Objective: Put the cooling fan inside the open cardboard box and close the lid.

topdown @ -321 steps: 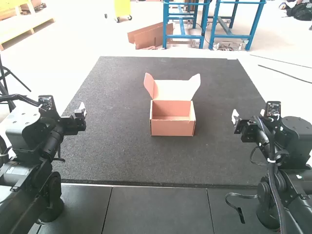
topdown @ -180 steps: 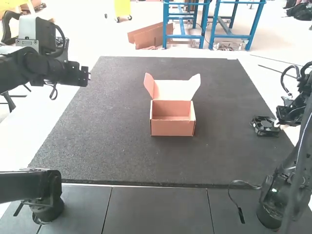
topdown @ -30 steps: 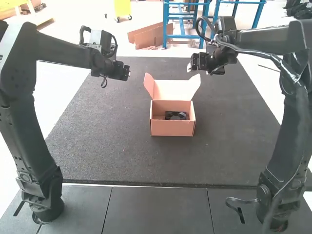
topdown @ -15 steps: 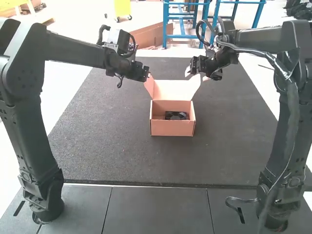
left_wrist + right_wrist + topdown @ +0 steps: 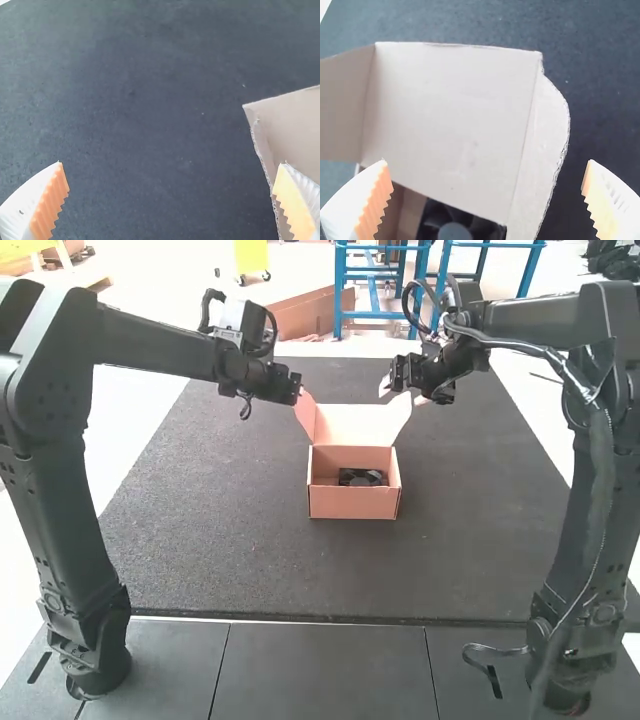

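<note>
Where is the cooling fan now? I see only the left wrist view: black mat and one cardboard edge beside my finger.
Observer: The cooling fan lies inside the cardboard box, on its floor.
Operator: Is the box closed already?
Observer: No. The lid stands upright at the box's far wall, with both its side tabs raised.
Operator: And where is the other arm?
Observer: The right gripper is open and hangs by the lid's right tab, across the lid from your left gripper.
</note>
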Motion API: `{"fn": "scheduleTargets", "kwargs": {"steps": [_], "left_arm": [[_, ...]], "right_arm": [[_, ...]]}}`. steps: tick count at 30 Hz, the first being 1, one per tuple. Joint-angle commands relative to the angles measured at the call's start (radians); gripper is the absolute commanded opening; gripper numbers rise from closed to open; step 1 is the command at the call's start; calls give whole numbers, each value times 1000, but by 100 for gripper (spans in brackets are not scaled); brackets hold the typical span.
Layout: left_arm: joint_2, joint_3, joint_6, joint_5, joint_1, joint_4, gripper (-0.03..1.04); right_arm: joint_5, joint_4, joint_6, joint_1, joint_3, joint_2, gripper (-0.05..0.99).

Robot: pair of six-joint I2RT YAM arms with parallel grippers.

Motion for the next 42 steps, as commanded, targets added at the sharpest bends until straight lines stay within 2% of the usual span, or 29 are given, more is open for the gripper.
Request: {"fn": "scheduleTargets", "kwargs": {"steps": [1, 5, 12, 16, 22, 27, 30, 34, 40, 42], "left_arm": [[-1, 28, 39, -173, 4, 24, 97], [4, 6, 97, -220, 0, 76, 97], [42, -23, 117, -208, 0, 84, 97], [59, -17, 108, -148, 0, 84, 97], [60, 5, 85, -27, -12, 81, 97], [60, 28, 40, 42, -11, 67, 97], [60, 31, 31, 76, -11, 67, 97], [59, 31, 13, 106, -12, 72, 97], [60, 31, 10, 108, -14, 76, 97], [60, 29, 10, 108, -14, 76, 97]], "right_arm": [[-7, 2, -20, -11, 28, 5, 87], [3, 2, -32, -11, 30, 6, 87], [5, 10, -24, -11, 56, 6, 87], [3, 10, -20, -17, 71, 9, 87], [-7, 0, -23, -20, 92, 23, 84], [-24, -33, -24, -20, 111, 42, 81], [-40, -40, -24, -20, 117, 49, 80], [-43, -38, -27, -20, 120, 52, 77], [-35, -23, -37, -20, 117, 57, 70], [-33, -13, -37, -20, 115, 57, 61]]}}
